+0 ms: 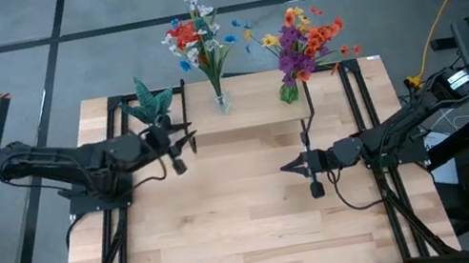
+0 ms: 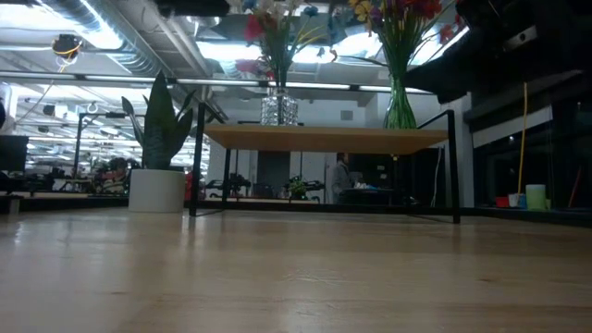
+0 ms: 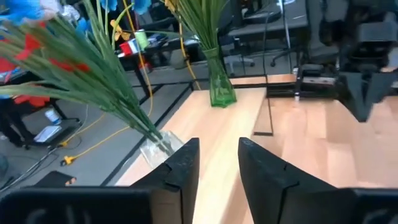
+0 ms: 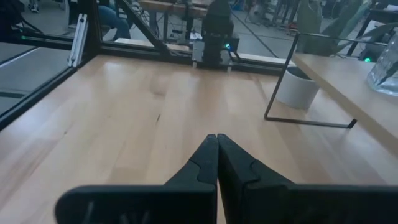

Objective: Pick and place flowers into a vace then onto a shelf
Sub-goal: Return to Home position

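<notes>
Displaying flowers (image 1: pixel 198 33) in two vases (image 1: pixel 222 103) atop the shelf (image 1: pixel 260 110).
Hovering left gripper (image 1: pixel 189 139) by the shelf's left end, jaws parted; right gripper (image 1: pixel 285 168) before the shelf, jaws pressed together.

I find no writing, label, brand, number or sign that I can read in any of my four camera views.

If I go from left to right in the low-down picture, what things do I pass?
First the spiky green plant in its white pot → clear vase of flowers → green vase of flowers. Both vases stand on the shelf.
</notes>
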Tool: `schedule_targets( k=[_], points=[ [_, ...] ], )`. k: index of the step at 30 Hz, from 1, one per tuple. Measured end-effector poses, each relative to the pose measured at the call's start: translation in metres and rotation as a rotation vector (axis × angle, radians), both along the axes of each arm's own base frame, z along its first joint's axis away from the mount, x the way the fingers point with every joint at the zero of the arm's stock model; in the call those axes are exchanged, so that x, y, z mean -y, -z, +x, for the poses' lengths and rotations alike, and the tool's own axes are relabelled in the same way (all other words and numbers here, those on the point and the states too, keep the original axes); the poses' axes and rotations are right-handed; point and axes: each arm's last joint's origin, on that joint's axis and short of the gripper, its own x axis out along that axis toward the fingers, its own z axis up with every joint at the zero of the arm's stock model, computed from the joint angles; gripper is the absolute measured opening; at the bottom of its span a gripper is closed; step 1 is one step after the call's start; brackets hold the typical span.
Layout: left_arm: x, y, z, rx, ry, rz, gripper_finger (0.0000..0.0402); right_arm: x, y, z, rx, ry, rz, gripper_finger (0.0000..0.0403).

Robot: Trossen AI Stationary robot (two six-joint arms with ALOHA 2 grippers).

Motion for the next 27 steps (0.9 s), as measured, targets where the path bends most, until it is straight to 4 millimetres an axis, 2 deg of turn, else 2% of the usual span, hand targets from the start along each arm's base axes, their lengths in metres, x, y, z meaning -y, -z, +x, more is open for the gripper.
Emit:
schedule_targets(
  k=[3,8,14,22,27],
  points=[
    [0.002,0.009,-0.015,0.011,0.025,-0.001,0.0096,0.000,-0.001,0.001,0.004,-0.006,0.009,0.0003],
    [0.004,0.037,-0.035,0.008,0.158,0.023,0.0078,0.000,-0.001,0.001,0.002,-0.005,0.018,0.0003],
    [-0.001,0.074,-0.055,0.128,0.242,0.034,0.0055,0.000,-0.002,0.001,0.010,-0.006,0.016,0.0003],
    [-0.015,0.129,-0.072,0.245,0.302,-0.009,0.0006,0.000,-0.001,0.001,0.003,-0.007,0.015,0.0003],
    [-0.023,0.146,-0.078,0.267,0.280,-0.043,0.0003,0.000,-0.001,0.001,0.004,-0.007,0.018,0.0003]
  ],
)
